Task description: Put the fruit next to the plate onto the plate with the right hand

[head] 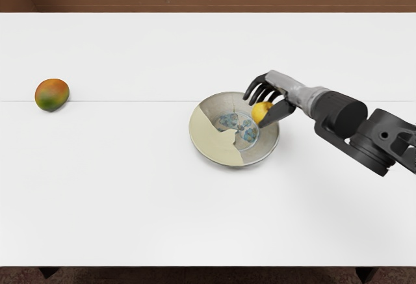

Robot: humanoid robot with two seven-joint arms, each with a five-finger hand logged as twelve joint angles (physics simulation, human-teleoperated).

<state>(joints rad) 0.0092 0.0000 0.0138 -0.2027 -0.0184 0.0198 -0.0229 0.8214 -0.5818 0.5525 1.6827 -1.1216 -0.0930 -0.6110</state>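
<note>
White surface (130,199) carries 1 plate (218,146). Your right hand (272,95) is clamped on the lemon (261,112) above the rim, positioned for release inward; the mango (52,94) lies well apart.

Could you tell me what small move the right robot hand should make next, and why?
Probably keep hold and move left and a little to the front, toward the plate's middle, before releasing. The right robot hand is closed around the yellow fruit, which sits over the right side of the plate, inside its rim. Letting go nearer the middle should leave the fruit on the plate, though its height above the plate is hard to judge.
</note>
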